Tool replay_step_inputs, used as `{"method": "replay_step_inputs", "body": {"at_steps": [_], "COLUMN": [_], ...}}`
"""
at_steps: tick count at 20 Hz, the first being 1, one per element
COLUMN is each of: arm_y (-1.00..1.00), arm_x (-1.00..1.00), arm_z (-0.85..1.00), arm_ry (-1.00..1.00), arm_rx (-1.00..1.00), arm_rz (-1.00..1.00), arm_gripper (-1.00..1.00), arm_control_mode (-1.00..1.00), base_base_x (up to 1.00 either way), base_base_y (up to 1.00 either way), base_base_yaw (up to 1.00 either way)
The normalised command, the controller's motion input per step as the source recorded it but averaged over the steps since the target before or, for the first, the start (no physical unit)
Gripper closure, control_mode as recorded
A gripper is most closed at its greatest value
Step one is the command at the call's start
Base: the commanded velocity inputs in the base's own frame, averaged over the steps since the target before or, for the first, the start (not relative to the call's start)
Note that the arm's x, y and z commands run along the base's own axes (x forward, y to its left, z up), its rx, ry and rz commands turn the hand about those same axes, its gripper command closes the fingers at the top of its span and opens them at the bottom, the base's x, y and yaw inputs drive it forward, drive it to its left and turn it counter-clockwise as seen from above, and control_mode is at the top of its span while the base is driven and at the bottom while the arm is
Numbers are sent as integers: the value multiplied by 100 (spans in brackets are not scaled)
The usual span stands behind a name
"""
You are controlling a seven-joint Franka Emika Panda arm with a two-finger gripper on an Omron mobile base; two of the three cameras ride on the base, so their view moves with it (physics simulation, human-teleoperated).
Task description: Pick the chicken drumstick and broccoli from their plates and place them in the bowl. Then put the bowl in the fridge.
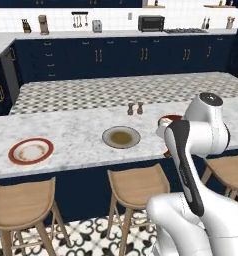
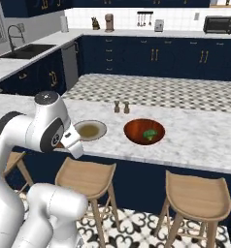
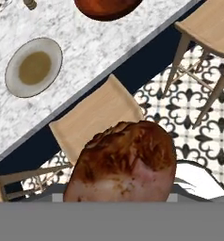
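- Island counter: long white marbled top with a dark blue front, carrying all the tableware below.
- Robot arm: white with dark joints, folded in front of the island's near edge at its right part, above the stools.
- Stools: pale wood seats lined along the near side of the island, on a patterned tile floor.
- Bowl: wide, glossy red-brown, on the island to the right of the grey plate and apart from it; half hidden behind the arm in the left base view.
- Red-rimmed plate: white centre with a wide red-orange rim, bare, at the far left of the island near its front edge.
- Grey plate: olive-beige centre, bare, between the red-rimmed plate and the bowl.
- Chicken drumstick: brown, roasted, thick end toward the hand camera, hanging over a stool and the floor, short of the counter edge and well apart from the bowl.
- Gripper: the drumstick sits right at the hand and hides the fingertips; it appears clamped between them, jaws partway apart.
- Broccoli: bright green floret lying inside the bowl, right of its middle.
- Two shakers: small, dark, side by side on the island just beyond the bowl and grey plate.
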Motion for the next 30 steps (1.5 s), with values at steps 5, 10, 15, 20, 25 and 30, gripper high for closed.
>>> {"method": "replay_step_inputs", "body": {"at_steps": [5, 10, 15, 20, 25, 30], "arm_y": [0, 0, 0, 0, 0, 9], "arm_x": [0, 0, 0, 0, 0, 6], "arm_z": [0, 0, 0, 0, 0, 0], "arm_ry": [0, 0, 0, 0, 0, 0], "arm_rx": [0, 0, 0, 0, 0, -2], "arm_rz": [0, 0, 0, 0, 0, 1], "arm_gripper": [100, 100, 100, 100, 100, 100], "arm_control_mode": [100, 100, 100, 100, 100, -100], "base_base_x": [0, 14, 42, 52, 59, 12], "base_base_y": [-100, -64, 16, 59, 42, 19], "base_base_yaw": [0, 0, 0, 0, 0, 2]}}
